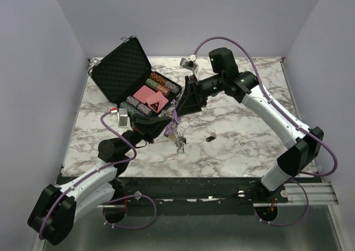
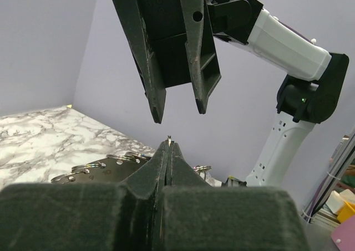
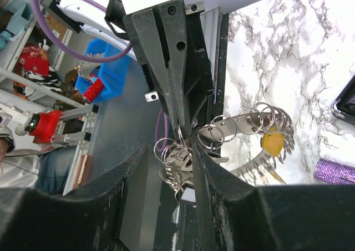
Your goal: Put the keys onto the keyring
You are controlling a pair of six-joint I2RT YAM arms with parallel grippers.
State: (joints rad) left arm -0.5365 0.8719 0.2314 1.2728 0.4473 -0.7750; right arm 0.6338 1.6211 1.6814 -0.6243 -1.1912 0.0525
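The keyring [image 1: 177, 136], a silver band strung with small split rings and keys, hangs above the marble table [image 1: 249, 134] from my left gripper [image 1: 169, 124]. That gripper is shut, and a thin sliver of metal shows at its tip [image 2: 168, 143]. In the right wrist view the keyring's holed band [image 3: 239, 126] fans right, with a yellow key cap [image 3: 270, 142] on it. My right gripper [image 3: 169, 144] is open, with nothing between its fingers, just above the left gripper's tip [image 3: 181, 130]. One loose dark-headed key [image 1: 211, 137] lies on the table.
An open black case [image 1: 119, 68] with poker chips [image 1: 158, 87] and cards stands at the back left, close behind both grippers. A purple glittery tube [image 3: 334, 170] lies on the marble near the keyring. The table's near edge [image 1: 194, 176] runs just behind the arm bases.
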